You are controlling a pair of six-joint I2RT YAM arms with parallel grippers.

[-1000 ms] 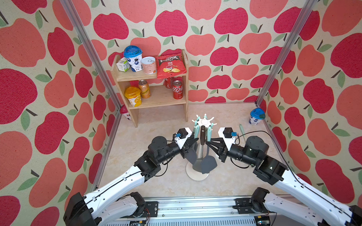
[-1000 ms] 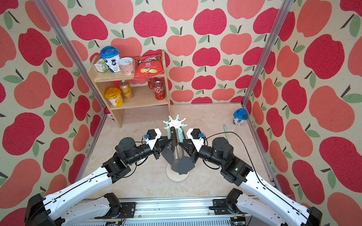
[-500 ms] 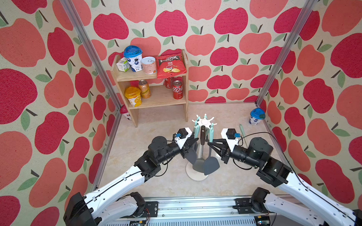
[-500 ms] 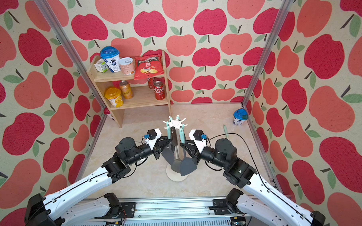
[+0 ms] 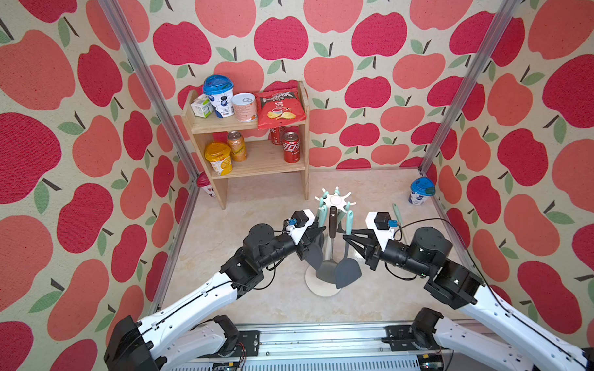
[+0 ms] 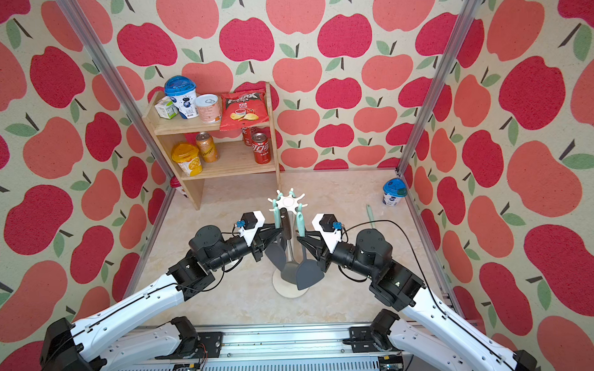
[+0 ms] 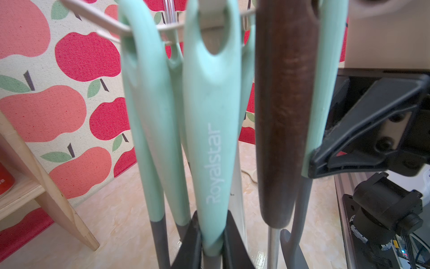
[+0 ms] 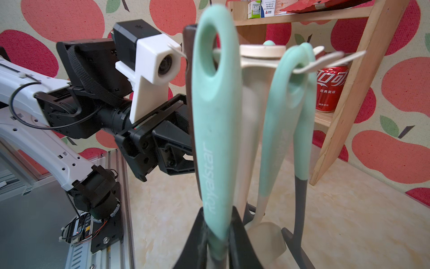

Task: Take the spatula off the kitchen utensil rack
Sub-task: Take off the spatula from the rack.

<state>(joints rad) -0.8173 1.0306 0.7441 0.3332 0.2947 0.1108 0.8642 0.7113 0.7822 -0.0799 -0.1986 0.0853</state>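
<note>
Setting: apple-print walls are seen around a beige tabletop (image 5: 276, 302), where the kitchen utensil rack (image 5: 336, 201) is stood between both arms.
Right gripper (image 8: 216, 235): shut tight on the spatula (image 8: 215, 139), pinched low on its mint handle.
Left gripper (image 7: 213, 237): clamped likewise on a neighbouring mint utensil (image 7: 210, 111).
Spatula: held near upright, long axis rising from the right jaws; its loop is seen above them, beside a prong (image 8: 249, 62), unhooking not confirmed.
Coming move: a lift up and away from the rack is judged needed, by the right arm.
</note>
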